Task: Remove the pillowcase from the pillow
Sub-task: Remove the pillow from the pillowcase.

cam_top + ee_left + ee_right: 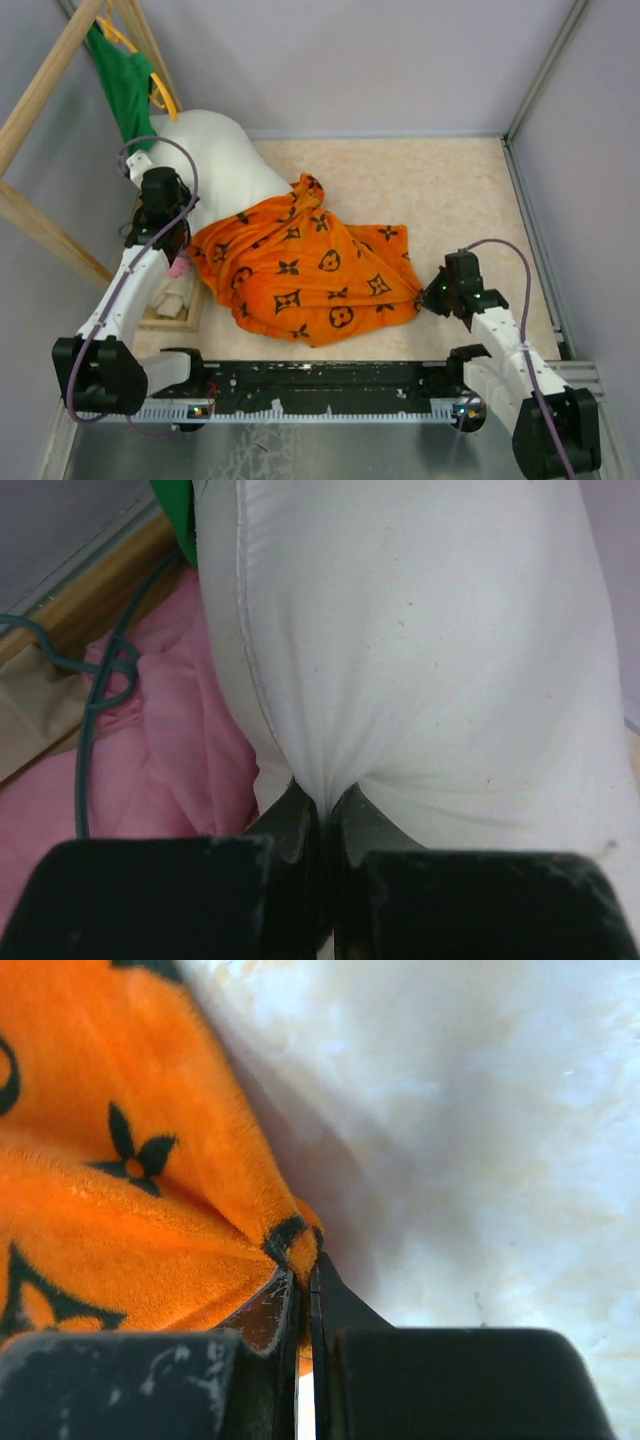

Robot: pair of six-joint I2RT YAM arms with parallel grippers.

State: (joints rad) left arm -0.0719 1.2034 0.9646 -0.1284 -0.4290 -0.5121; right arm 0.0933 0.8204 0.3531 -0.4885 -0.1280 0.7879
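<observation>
Here the counter (450, 190) is a pale beige, faintly mottled surface, boxed in by plain grey walls (380, 60) at the back and on both sides. A black rail (320, 385) runs along its near edge between the two arm bases. A slanted wooden frame (40, 90) stands in the far left corner, with a green top (125, 85) hanging on it from a yellow hanger.

The white pillow (215, 160) sits plump in that far left corner, just below the green top. The orange pillowcase (310, 270), printed with black flowers and circles, lies crumpled across the middle of the counter. Its far left end lies against the pillow's near end. How much of the pillow is inside cannot be told.

The left hand (322, 800) is clamped on a pinch of the pillow's white fabric, which puckers into its closed tips. A pink cloth (170, 740) lies bunched just to the left of it. The right hand (305, 1260) grips a corner fold of the pillowcase at its near right end, the fuzzy orange cloth squeezed between the two fingers just above the counter.
</observation>
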